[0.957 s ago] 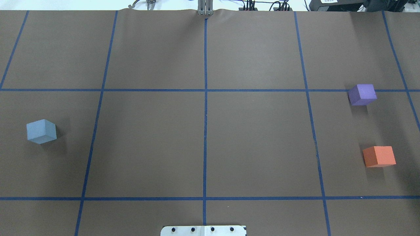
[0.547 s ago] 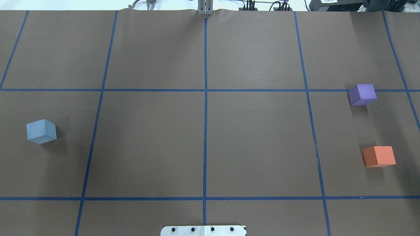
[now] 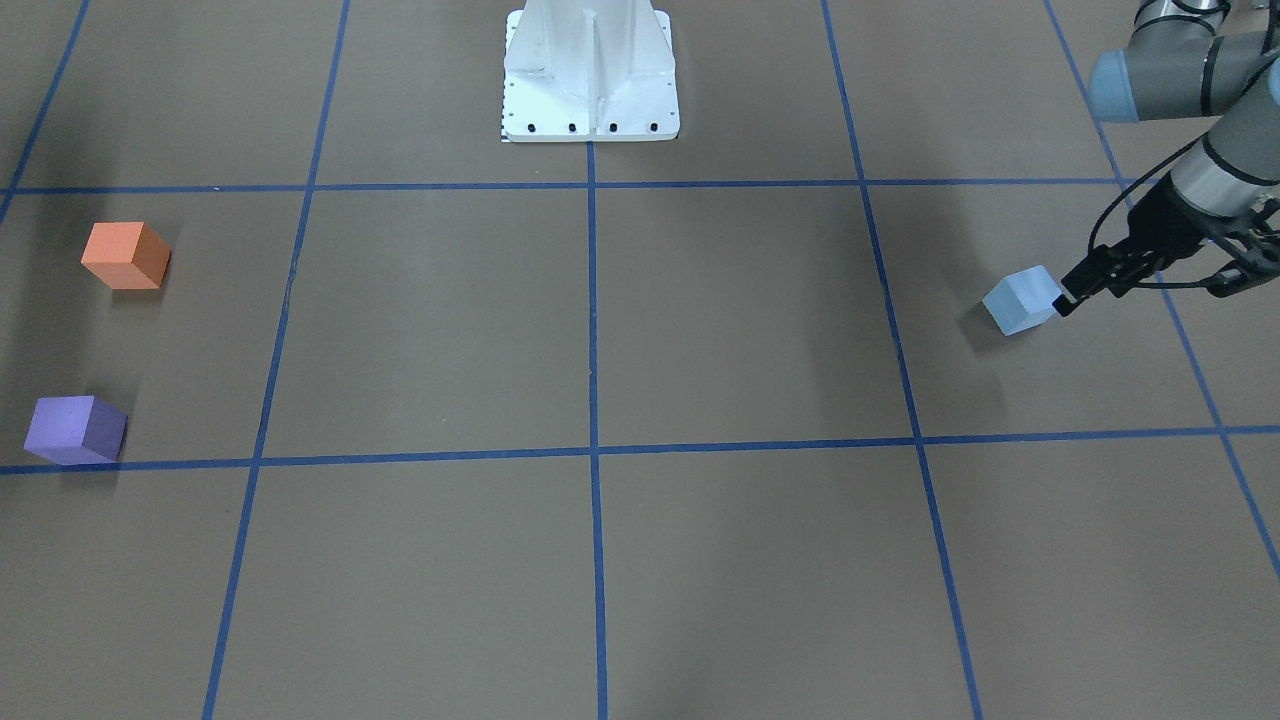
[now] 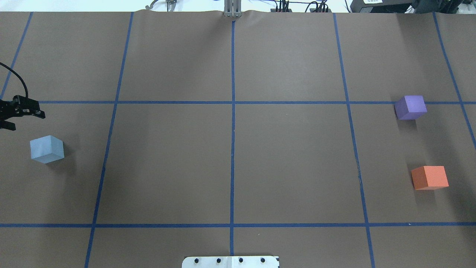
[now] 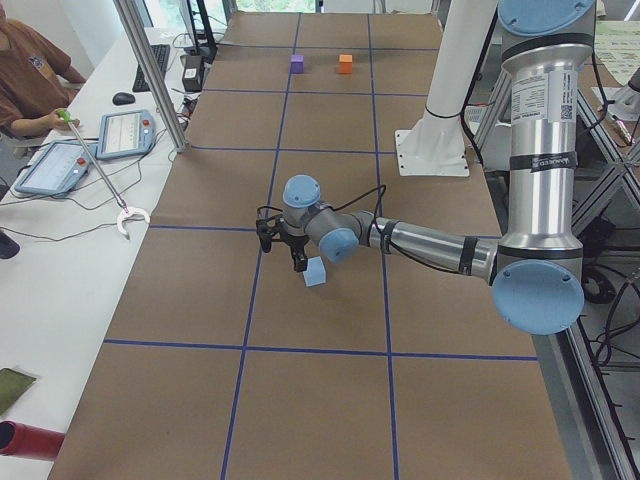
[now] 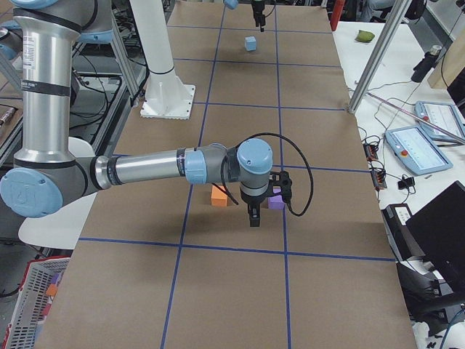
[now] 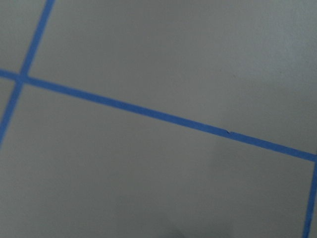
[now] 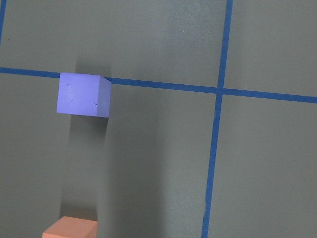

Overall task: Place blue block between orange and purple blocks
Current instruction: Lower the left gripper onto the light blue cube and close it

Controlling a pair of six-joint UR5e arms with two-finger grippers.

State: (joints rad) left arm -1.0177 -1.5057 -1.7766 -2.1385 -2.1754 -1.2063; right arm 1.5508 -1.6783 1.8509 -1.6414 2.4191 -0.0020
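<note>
The light blue block [image 4: 46, 149] sits on the brown table at the left; it also shows in the front view [image 3: 1020, 300]. My left gripper [image 4: 22, 118] is open and empty just beyond the block, at the view's left edge. In the front view [image 3: 1145, 290] one fingertip [image 3: 1066, 301] is right beside the block. The purple block [image 4: 410, 107] and the orange block [image 4: 429, 177] sit apart at the far right. My right gripper [image 6: 253, 218] hovers over them in the right side view only; I cannot tell whether it is open. The right wrist view shows the purple block [image 8: 83, 95] and the orange block's top [image 8: 69, 228].
The white robot base plate [image 4: 230, 261] is at the near middle edge. Blue tape lines divide the table into squares. A side bench with tablets [image 5: 50, 165] and a metal pole [image 5: 150, 70] runs along the far side, where an operator sits.
My left gripper has come into the overhead view at the left edge, near the blue block. None of the three blocks has moved.
</note>
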